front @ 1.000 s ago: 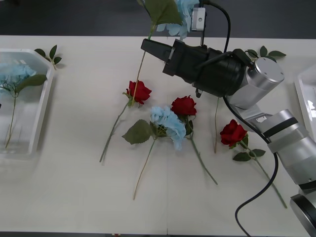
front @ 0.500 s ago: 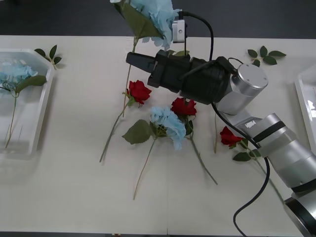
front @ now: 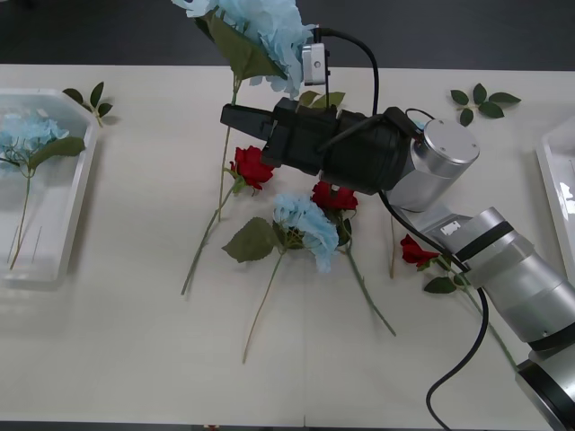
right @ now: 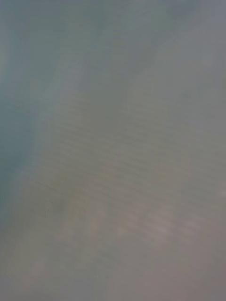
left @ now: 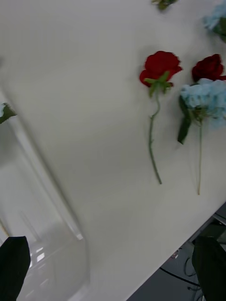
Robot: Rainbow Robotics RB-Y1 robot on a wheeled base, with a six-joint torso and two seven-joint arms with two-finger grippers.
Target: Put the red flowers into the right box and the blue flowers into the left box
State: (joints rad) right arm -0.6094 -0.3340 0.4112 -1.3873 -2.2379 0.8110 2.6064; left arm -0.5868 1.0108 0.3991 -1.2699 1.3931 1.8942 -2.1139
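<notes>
The wide white table carries everything, and the right arm, silver and black, reaches across it from the near right toward the middle far side. Its right gripper is black and points to the robot's left; it is closed on the thin green stem of a large pale-blue fluffy hydrangea, which is lifted above the table with its bloom at the far edge and its stem hanging down in front of the fingers. At the left edge lies the left box, a white translucent plastic tray with a raised rim, and inside it one pale-blue hydrangea with a long stem is lying. At the right edge a part of the right box, a plain white shallow tray, can be seen. In the middle of the table a second loose blue hydrangea lies flat, between three deep-red roses: one just beside the hanging stem, one partly under the gripper body, one near the arm. Small green leaf sprigs lie on the far side. The left gripper is raised high, outside the front view, its black fingers wide apart and holding nothing.
</notes>
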